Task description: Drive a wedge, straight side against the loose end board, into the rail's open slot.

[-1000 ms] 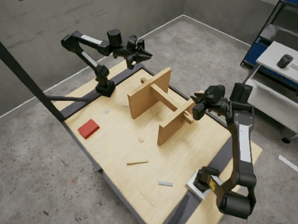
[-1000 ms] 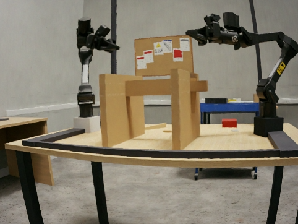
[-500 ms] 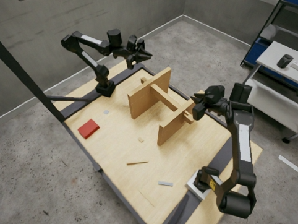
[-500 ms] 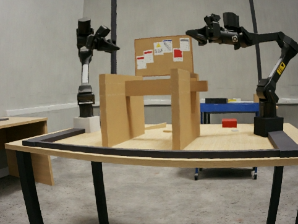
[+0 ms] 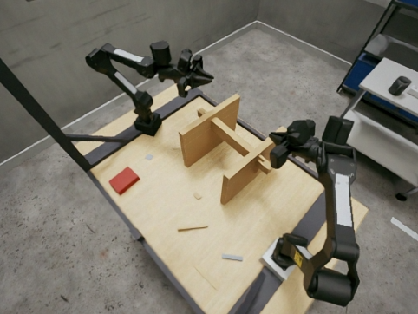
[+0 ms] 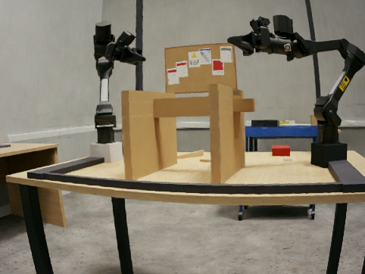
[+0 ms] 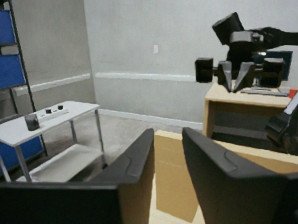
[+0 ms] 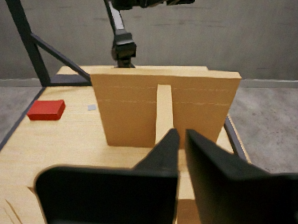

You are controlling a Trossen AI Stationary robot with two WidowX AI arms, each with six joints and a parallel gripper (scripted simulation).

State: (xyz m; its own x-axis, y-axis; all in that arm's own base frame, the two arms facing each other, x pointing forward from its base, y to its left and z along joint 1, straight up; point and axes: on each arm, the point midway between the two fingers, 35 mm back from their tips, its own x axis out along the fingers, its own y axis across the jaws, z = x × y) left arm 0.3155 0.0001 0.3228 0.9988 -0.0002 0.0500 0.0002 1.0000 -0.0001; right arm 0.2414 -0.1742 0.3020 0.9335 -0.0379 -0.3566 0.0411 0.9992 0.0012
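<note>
The right claw (image 5: 277, 135) (image 6: 145, 59) (image 8: 180, 136) is clenched on nothing, above the near end board (image 5: 243, 177) (image 6: 130, 136). A wedge (image 5: 261, 159) sits in the rail (image 5: 231, 138) (image 6: 182, 107) (image 8: 164, 112) outside that board; its tightness I cannot tell. Beyond, the left claw (image 5: 212, 78) (image 6: 229, 39) (image 7: 167, 134) is slightly parted, empty.

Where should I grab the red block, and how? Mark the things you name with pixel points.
Take the red block (image 5: 124, 180) (image 6: 281, 151) (image 8: 46, 110) across its two long edges, near the middle, coming straight down from above. It lies flat and low on the table, and the top view shows it longer than it is wide, with no other thing touching it, so fingers should fit on both sides.
</note>
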